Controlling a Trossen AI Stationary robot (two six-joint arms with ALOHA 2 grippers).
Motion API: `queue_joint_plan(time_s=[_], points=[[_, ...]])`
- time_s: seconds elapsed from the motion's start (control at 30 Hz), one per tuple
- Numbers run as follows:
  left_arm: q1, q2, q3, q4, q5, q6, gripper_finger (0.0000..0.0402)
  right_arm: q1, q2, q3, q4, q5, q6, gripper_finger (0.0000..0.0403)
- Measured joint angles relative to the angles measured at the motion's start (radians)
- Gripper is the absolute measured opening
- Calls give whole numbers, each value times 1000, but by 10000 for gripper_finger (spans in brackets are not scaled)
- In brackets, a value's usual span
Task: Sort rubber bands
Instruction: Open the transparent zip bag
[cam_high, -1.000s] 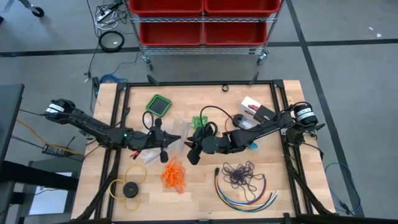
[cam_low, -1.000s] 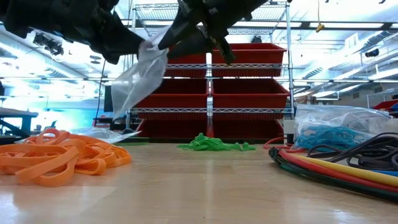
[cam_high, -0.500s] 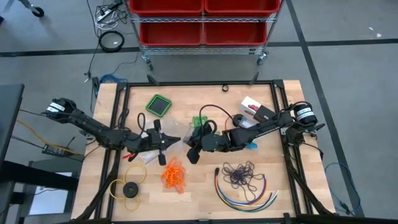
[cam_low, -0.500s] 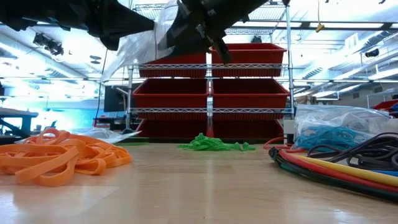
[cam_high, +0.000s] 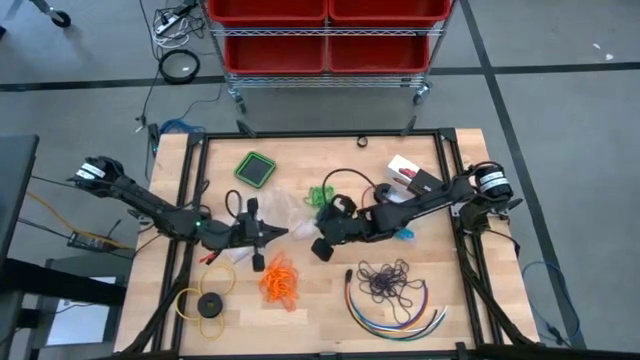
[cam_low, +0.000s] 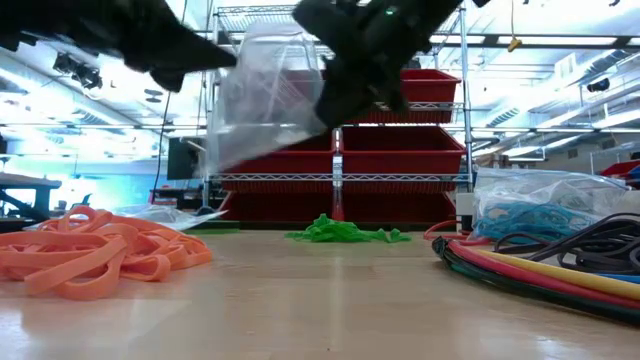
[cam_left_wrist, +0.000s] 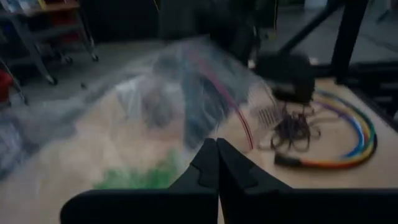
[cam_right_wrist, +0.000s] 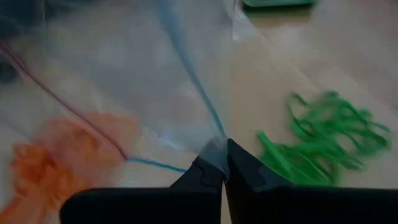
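A clear plastic zip bag (cam_low: 265, 95) hangs spread between my two grippers above the table's middle. My left gripper (cam_high: 280, 232) is shut on its left side, and my right gripper (cam_high: 318, 240) is shut on its right side. Below the bag, the rubber bands lie in bunches on the table: orange (cam_high: 278, 281), green (cam_high: 322, 193) and dark purple (cam_high: 386, 280). Blue ones (cam_low: 530, 218) sit inside another clear bag at the right. My left gripper pinches the bag's left edge (cam_left_wrist: 214, 134) between its two shut fingers, coming nearly level from the table's left. The bag is lifted clear of the table. My right gripper pinches the bag's rim by its blue zip line (cam_right_wrist: 217, 146) between its fingertips, slanting down from the table's right. The film stretches away from the fingers toward the other gripper, clear of the table.
Long curved multicoloured cables (cam_high: 395, 312) lie at the near right. A yellow ring with a black disc (cam_high: 208, 303) lies at the near left, a green square lid (cam_high: 255, 168) at the far left, and a white and red box (cam_high: 405, 168) at the far right.
My right gripper has tipped downward and taken hold of the bag's right side. The bag, which hung limp from my left gripper a second ago, is now spread out between the two grippers.
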Motion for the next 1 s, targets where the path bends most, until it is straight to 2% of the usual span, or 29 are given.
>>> queue_joint_plan(time_s=[0.13, 0.3, 0.57, 0.73, 0.83, 0.93, 1.0], points=[[-14, 0, 0, -93, 0, -75, 0, 0, -42, -1, -17, 7, -23, 0], [-21, 0, 0, -120, 1, -116, 0, 0, -111, -1, -13, -4, -60, 0], [-18, 0, 0, -73, 24, -84, 7, 0, -181, 0, 16, -129, -70, 0], [-19, 0, 7, -20, 61, -42, 57, -9, -183, 0, -19, -170, -29, 0], [-29, -2, 24, -25, 76, 41, 96, -25, -183, 0, -82, -210, 14, 0], [-53, -2, 63, -39, 149, 164, 126, -42, -183, 0, -155, -309, 55, 0], [-62, 0, 106, -100, 156, 219, 140, -52, -183, 0, -182, -378, 71, 0]])
